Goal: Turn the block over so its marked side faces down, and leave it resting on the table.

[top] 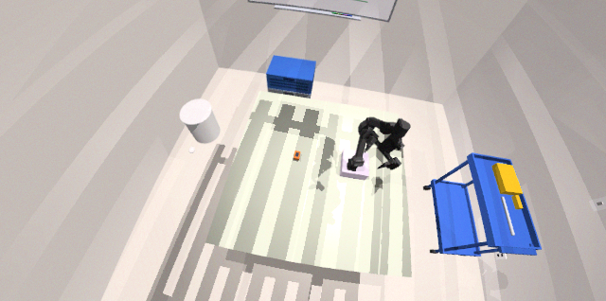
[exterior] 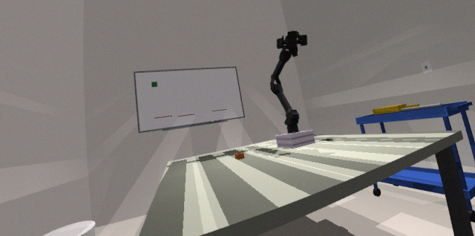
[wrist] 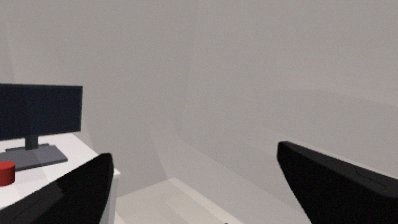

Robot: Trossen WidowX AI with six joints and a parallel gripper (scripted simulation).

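Note:
A small orange block (top: pixel 297 157) (exterior: pixel 240 156) lies on the table (top: pixel 265 206) (exterior: pixel 237 191), left of the arm's base. A dark mark shows on its upper face in the top view. My gripper (exterior: pixel 292 40) (wrist: pixel 197 155) is open, with nothing between the fingers in the wrist view. It is raised high above the table, well away from the block. The block is not in the wrist view.
The arm stands on a pale pink box (top: pixel 354 174) (exterior: pixel 295 139). Beyond the table are a blue cart (top: pixel 454 216) at the right, a blue cabinet (top: pixel 294 68) at the back and a white bin (top: pixel 204 126) at the left. The wrist view shows a monitor (wrist: pixel 40 110).

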